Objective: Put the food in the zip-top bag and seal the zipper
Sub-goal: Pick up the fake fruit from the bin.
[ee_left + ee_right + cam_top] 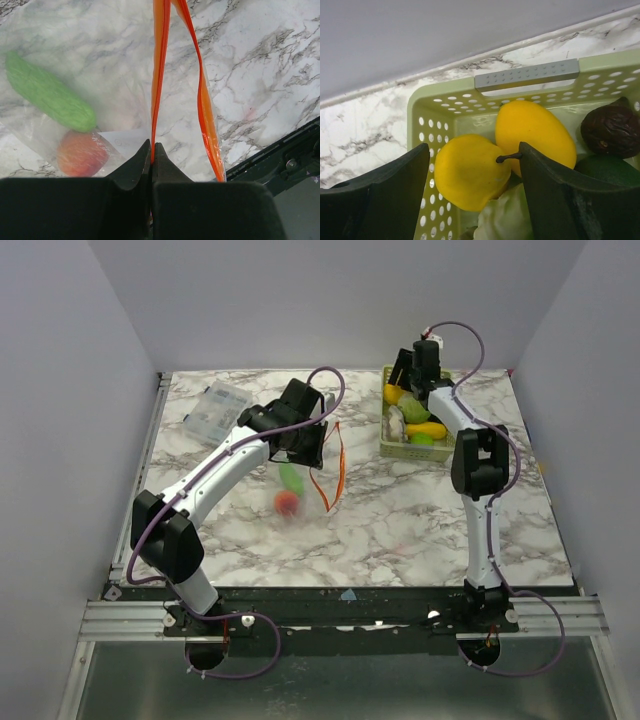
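The clear zip-top bag (305,485) hangs over the table's middle, its mouth open. My left gripper (308,445) is shut on one side of the orange-red zipper (340,455). In the left wrist view the strip (159,75) runs up from between my closed fingertips (152,146). A green cucumber (50,95) and a red-orange round fruit (82,152) lie inside the bag (120,60). My right gripper (412,375) is open above the basket's far end. A yellow stemmed fruit (470,172) sits between its fingers, untouched, midway point (474,152).
The pale green slotted basket (383,435) at the back right, whose wall crosses the right wrist view (435,107), also holds a second yellow fruit (535,130), a dark brown fruit (612,127), a green piece (610,172) and a pale piece (505,220). A clear rigid box (215,408) lies back left.
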Controlling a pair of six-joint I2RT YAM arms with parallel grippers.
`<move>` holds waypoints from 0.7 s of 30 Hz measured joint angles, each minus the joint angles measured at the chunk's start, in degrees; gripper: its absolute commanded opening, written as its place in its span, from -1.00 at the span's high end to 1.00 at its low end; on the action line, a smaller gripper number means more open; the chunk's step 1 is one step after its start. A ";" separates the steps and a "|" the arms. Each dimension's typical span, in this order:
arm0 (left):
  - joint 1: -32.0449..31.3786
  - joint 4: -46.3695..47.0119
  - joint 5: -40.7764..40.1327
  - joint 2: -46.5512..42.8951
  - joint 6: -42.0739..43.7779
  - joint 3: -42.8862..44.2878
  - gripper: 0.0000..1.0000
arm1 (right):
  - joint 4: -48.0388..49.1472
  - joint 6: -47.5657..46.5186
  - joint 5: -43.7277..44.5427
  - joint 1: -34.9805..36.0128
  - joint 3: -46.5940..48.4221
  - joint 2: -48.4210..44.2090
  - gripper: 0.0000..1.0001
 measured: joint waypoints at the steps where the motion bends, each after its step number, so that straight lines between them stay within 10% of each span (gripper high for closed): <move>1: -0.07 -0.02 0.00 -0.02 0.00 0.00 1.00 | 0.00 -0.74 -0.46 0.00 0.31 0.50 -0.36; 21: -1.49 -0.37 0.00 0.02 0.09 0.02 1.00 | -1.09 -12.96 -7.23 0.02 2.56 2.43 0.65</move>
